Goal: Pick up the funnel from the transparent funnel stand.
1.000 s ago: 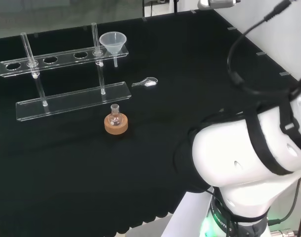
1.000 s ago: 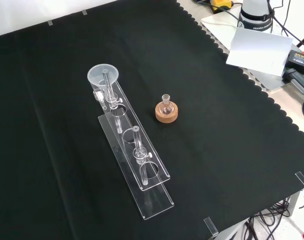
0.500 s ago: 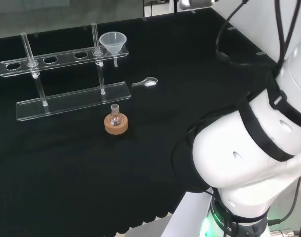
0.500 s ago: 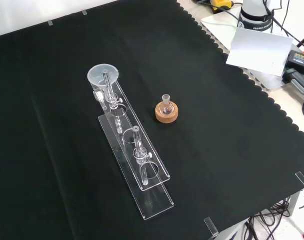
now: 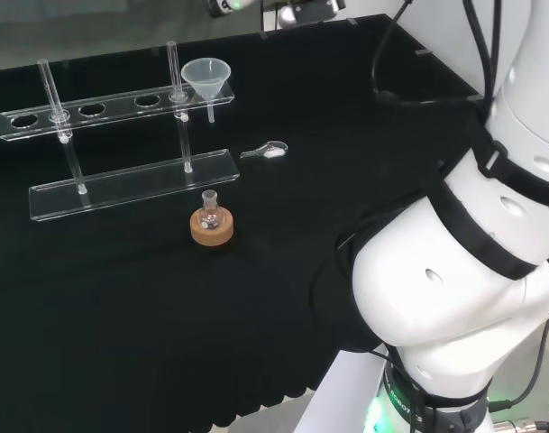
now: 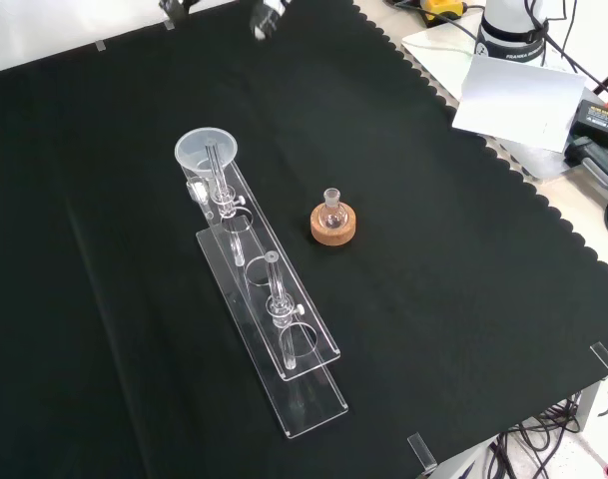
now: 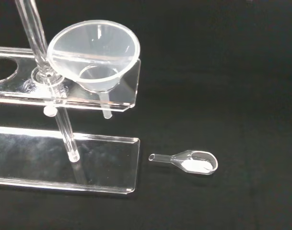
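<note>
Since a second ago the arm's white links at the right of the head view have swung upward, and the black and white hand (image 6: 268,17) has come into the top edge of the front view, far beyond the stand. So little of it shows, and that blurred, that I cannot tell whether its fingers are apart or together; it holds nothing that can be seen.

On the black cloth (image 6: 463,299) nothing has shifted. The clear conical plastic funnel (image 5: 206,78) sits upright in the end hole of the transparent funnel stand (image 5: 134,185), at the stand's right end in the head view and its far end in the front view, with its stem hanging through the upper shelf. In the wrist view the funnel's wide mouth opens upward above the shelf beside one of the stand's clear upright rods (image 7: 45,72).

A small clear glass scoop holding a little white powder (image 7: 191,162) lies flat on the cloth, near the right end of the stand's base plate in the head view but apart from it. A small round glass flask (image 6: 332,212) stands upright in a cork ring (image 6: 333,229), to the right of the stand in the front view, clear of it.
</note>
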Controlling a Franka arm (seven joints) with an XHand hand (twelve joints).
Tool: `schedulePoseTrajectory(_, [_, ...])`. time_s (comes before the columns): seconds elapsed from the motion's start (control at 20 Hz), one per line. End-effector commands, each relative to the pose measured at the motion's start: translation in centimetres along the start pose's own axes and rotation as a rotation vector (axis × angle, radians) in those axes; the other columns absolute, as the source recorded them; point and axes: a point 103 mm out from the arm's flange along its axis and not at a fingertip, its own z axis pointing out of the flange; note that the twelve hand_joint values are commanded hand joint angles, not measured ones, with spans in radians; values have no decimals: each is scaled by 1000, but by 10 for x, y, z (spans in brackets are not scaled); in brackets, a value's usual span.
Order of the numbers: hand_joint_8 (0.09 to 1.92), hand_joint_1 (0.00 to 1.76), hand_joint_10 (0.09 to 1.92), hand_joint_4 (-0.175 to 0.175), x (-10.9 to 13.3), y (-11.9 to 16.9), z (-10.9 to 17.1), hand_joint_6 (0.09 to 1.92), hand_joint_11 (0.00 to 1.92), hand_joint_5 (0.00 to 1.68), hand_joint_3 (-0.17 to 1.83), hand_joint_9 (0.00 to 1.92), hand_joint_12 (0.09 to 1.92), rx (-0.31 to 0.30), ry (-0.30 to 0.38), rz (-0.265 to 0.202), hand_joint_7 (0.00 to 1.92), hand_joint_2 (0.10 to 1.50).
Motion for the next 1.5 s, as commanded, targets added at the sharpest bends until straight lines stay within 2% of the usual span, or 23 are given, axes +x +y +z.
schedulePoseTrajectory(0.05, [483, 305, 697, -27, 30, 24, 12, 87, 50, 268, 255, 182, 1389, 41, -39, -31, 45, 1004])
schedulePoseTrajectory(0.35, [578, 445, 713, -29, 42, 38, 25, 87, 93, 279, 226, 290, 1396, 87, -97, -29, 104, 908])
schedulePoseTrajectory(0.4, [586, 466, 712, -29, 47, 40, 27, 87, 101, 278, 220, 295, 1397, 98, -108, -17, 108, 890])
schedulePoseTrajectory(0.5, [597, 509, 710, -26, 49, 43, 29, 87, 110, 276, 208, 293, 1396, 119, -137, -3, 110, 856])
schedulePoseTrajectory(0.6, [605, 542, 715, -17, 53, 48, 32, 87, 106, 273, 204, 273, 1402, 169, -169, 1, 91, 825])
schedulePoseTrajectory(0.7, [610, 557, 732, -5, 59, 51, 35, 87, 94, 238, 213, 222, 1414, 181, -202, 3, 38, 796])
schedulePoseTrajectory(1.05, [456, 579, 768, 0, 73, 65, 46, 87, 81, 96, 229, 136, 1432, 223, -269, 1, 0, 737])
schedulePoseTrajectory(1.5, [351, 596, 789, -8, 66, 83, 60, 87, 97, 39, 235, 102, 1436, 274, -267, 14, 0, 704])
